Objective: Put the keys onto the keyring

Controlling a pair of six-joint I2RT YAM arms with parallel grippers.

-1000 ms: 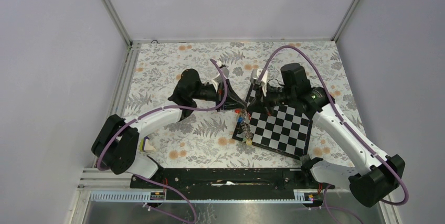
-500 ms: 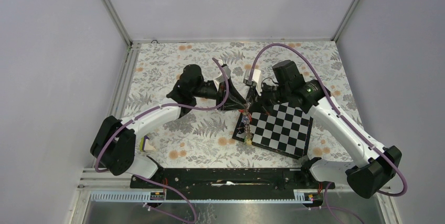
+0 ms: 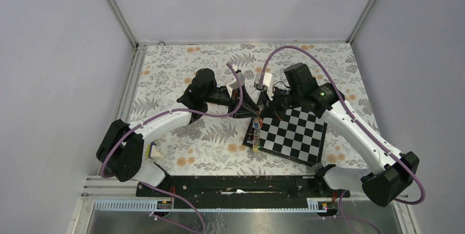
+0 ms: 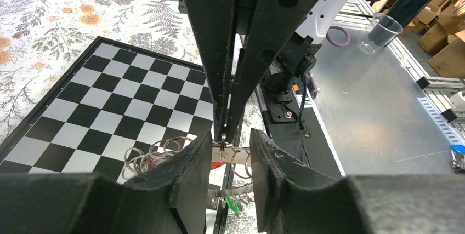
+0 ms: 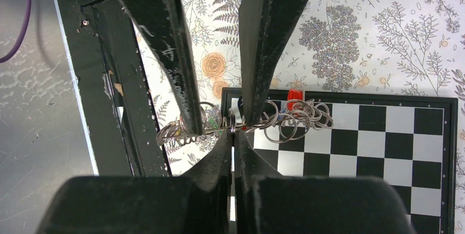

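The keyring (image 4: 249,194) hangs in the air over the chessboard's left edge, seen as a grey metal band (image 5: 174,131). Many small split rings (image 4: 148,156) are strung on it, with keys showing a red head (image 5: 294,95) and a green tag (image 4: 234,203). The bunch of keys (image 3: 255,133) dangles below both grippers. My right gripper (image 5: 232,135) is shut on one small split ring (image 4: 223,142) at the band. My left gripper (image 4: 231,147) is open, its fingers (image 5: 183,80) straddling the band from the other side. The grippers meet tip to tip (image 3: 257,107).
The black and white chessboard (image 3: 296,135) lies tilted on the flowered tablecloth (image 3: 181,69) right of centre. A black rail (image 3: 236,184) runs along the near edge between the arm bases. Grey walls enclose the table on three sides.
My left gripper has gone from shut to open around the keyring band. Both arms have shifted slightly, the right one leftwards; it stays shut on its ring.
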